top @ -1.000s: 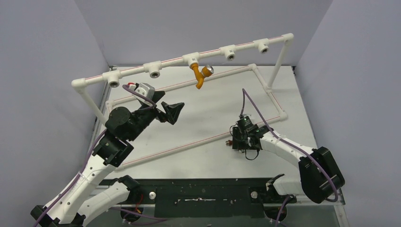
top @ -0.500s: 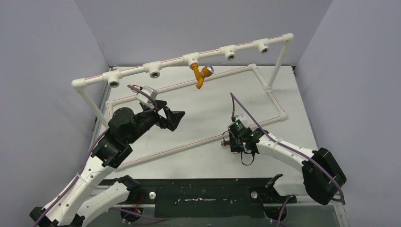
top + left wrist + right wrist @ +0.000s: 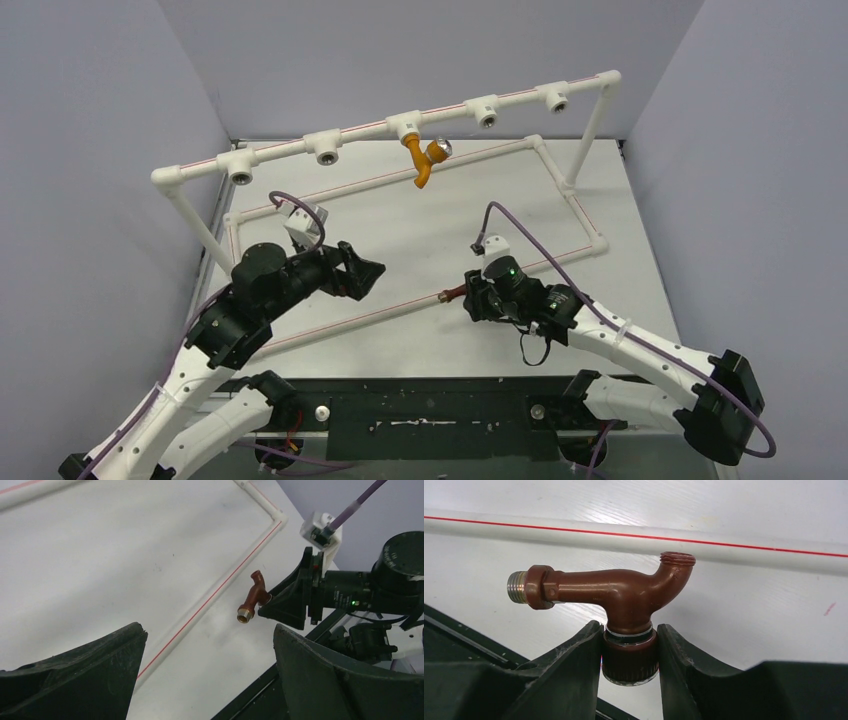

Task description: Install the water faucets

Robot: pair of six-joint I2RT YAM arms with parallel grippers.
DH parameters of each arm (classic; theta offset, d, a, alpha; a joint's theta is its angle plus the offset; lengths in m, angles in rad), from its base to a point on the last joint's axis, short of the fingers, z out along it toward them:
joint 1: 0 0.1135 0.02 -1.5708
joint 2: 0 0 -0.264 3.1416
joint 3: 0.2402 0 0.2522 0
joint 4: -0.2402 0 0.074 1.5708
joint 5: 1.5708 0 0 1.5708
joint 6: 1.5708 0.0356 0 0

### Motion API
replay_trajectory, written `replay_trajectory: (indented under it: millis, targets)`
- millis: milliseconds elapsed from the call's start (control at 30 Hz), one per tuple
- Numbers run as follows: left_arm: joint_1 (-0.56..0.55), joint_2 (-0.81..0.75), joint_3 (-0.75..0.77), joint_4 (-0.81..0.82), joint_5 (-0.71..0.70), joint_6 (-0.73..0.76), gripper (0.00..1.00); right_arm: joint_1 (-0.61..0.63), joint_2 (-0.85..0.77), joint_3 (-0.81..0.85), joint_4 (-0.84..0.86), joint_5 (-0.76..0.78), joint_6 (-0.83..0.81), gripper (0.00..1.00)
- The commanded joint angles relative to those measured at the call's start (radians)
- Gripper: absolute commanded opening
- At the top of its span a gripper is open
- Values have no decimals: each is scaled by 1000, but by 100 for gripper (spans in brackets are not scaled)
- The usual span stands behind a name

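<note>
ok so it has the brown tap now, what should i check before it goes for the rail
1. Grip: ok. The right pincer clamps the red-brown faucet at its knob neck.
2. Threaded end uncovered: ok, it sticks out sideways, free of the fingers.
3. Thread lined up with a socket: not ok. The faucet is low by the floor pipe, far from the top rail.
4. Free socket: ok, for one the open socket right of the orange-yellow faucet.
5. Left pincer out of the way: ok, open, empty and off to the side.
</note>
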Motion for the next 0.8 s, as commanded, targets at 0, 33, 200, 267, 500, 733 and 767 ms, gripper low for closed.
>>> replay_trajectory:
  millis: [0,33,200,267,500,733,767]
  targets:
    - [-2,-4,-45,-39,52,-106,97,35,-28,82,98,-89,-24,0]
    - [-3,-4,-59,-38,58,-127,97,41,-29,90,101,-105,-14,0]
    - [-2,-9,-136,5,109,-232,97,95,-1,133,145,-139,36,0]
    - [-3,-11,-169,38,132,-278,97,131,11,145,164,-102,54,0]
    - [-3,-56,-302,196,169,-454,97,213,71,172,253,-37,113,0]
    - [-2,-121,-402,336,159,-581,93,258,150,229,261,16,152,0]
    - [-3,-129,-410,344,153,-592,91,262,158,234,268,19,159,0]
